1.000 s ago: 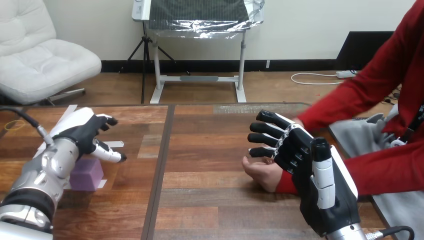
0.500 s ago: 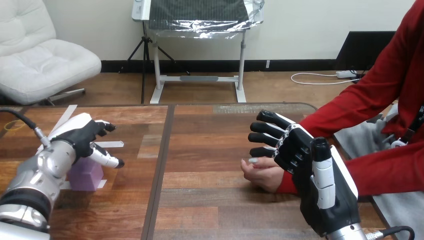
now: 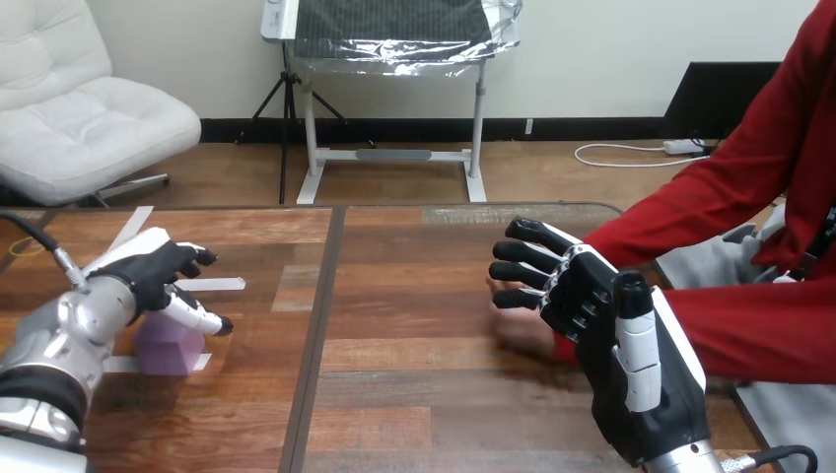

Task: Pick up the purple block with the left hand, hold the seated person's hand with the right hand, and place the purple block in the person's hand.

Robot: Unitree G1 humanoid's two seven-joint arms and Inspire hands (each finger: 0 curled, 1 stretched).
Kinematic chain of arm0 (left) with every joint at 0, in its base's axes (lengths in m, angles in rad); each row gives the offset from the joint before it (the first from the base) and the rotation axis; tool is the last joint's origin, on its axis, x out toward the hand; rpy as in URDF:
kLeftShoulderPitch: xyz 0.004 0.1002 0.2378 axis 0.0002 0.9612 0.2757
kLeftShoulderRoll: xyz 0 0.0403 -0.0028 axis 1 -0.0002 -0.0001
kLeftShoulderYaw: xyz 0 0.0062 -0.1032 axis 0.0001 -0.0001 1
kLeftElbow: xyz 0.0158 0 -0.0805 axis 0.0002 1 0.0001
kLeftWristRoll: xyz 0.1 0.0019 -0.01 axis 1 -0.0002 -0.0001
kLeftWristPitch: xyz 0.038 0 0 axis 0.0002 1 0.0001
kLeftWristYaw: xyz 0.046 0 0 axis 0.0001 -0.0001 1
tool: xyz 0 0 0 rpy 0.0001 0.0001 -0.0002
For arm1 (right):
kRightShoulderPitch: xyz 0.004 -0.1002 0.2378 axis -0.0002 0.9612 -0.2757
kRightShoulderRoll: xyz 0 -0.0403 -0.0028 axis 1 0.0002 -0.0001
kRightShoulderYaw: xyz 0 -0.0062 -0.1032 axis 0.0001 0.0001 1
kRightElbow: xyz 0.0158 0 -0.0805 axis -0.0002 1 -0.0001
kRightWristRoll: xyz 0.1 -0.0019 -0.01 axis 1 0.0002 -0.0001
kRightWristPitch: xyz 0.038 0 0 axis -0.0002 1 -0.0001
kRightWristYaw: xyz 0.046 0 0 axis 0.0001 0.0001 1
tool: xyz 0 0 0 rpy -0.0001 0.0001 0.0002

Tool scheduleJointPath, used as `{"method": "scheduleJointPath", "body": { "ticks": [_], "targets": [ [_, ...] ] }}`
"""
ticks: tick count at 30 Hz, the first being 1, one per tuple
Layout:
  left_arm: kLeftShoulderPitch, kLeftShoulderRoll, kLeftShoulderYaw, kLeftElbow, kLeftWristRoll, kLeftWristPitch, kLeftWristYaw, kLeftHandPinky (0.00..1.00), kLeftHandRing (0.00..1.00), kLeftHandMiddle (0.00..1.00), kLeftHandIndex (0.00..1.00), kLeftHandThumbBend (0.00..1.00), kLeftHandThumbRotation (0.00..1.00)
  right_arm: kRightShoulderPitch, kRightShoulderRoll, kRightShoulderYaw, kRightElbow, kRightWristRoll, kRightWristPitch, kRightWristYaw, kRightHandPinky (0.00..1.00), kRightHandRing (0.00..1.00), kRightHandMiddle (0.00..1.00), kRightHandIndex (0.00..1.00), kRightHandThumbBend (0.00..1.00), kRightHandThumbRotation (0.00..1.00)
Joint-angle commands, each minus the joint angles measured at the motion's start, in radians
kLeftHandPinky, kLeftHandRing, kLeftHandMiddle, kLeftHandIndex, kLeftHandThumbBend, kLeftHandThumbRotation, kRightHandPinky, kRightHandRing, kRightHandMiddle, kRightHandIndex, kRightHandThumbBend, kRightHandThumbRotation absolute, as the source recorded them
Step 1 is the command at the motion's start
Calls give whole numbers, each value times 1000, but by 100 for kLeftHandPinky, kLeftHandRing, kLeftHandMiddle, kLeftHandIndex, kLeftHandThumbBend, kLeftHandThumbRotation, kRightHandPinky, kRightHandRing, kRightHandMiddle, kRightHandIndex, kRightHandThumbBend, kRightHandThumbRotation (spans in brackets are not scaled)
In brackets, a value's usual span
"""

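The purple block (image 3: 170,348) rests on the table at the left, on strips of white tape. My left hand (image 3: 148,268) hovers just above and behind it, open, thumb stretched to the right over the block. At the right my right hand (image 3: 596,325) stands upright and open, fingers pointing left. The person's hand (image 3: 521,325) lies on the table right behind those fingers, partly hidden by them; no finger of mine curls round it.
The person's red sleeve (image 3: 690,212) reaches in from the right edge across the table's far right corner. A dark seam (image 3: 317,325) runs front to back between the two wooden table halves. White tape strips (image 3: 212,284) lie near the block.
My left hand has sunk lower and drifted left toward the block. The person's hand has slid to the right, further behind my right hand's fingers. My right hand has stayed still.
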Motion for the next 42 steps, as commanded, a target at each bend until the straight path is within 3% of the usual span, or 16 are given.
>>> {"method": "scheduleJointPath", "body": {
  "ticks": [1, 12, 42],
  "targets": [
    [-113, 34, -1, -10, -12, 3, -13, 88, 91, 88, 89, 54, 0, -57, -8, -5, -51, 5, -1, 2, 69, 76, 78, 80, 81, 100],
    [-119, 41, -5, -9, -10, 16, -39, 89, 92, 89, 89, 52, 0, -56, -8, -6, -52, 6, -1, 4, 69, 76, 78, 80, 81, 100],
    [-127, 49, -31, -7, 14, 37, -48, 87, 94, 91, 89, 56, 0, -59, -11, -8, -54, 2, 0, 4, 67, 76, 78, 81, 80, 100]
  ]
}}
